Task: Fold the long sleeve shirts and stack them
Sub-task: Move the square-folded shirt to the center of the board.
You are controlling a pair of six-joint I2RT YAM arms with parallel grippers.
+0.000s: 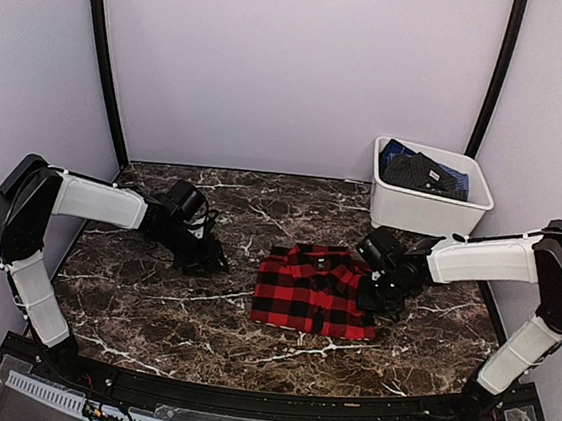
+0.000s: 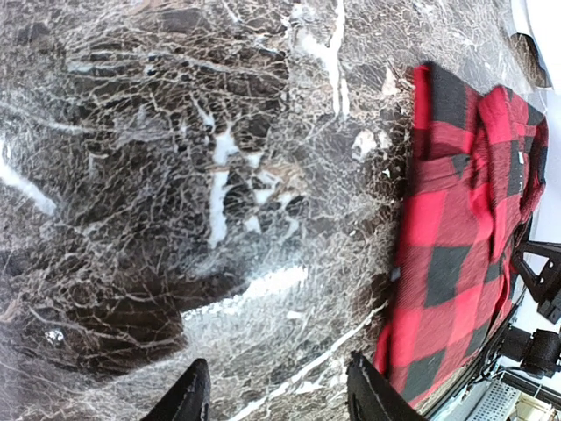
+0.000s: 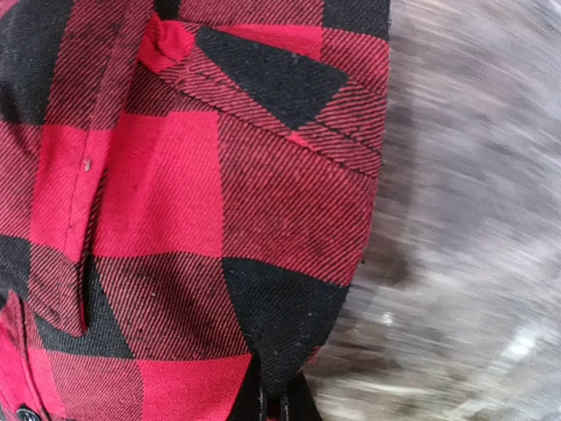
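1. In the middle of the table [image 1: 150,307], a little to the right, the shirt [image 1: 311,292] lies folded into a rough square of red-and-black check, with its collar end toward the far wall.
2. At its right edge my right gripper [image 3: 276,402] is closed tight. In the wrist view the check cloth runs straight into the meeting fingertips, so I have the shirt's edge pinched.
3. The shirt lies flat on the dark marble. The tabletop past the cloth's edge is blurred in my right wrist view.
4. To the left of the shirt and apart from it, my left gripper [image 2: 279,399] hangs low over bare marble. Its jaws stand about half apart with nothing between them, and the shirt's left edge shows off to the side in its view.
5. At the far right of the table, beyond my right arm, a white tub [image 1: 401,213] holds some dark cloth [image 1: 421,172]. I cannot tell what garment it is.
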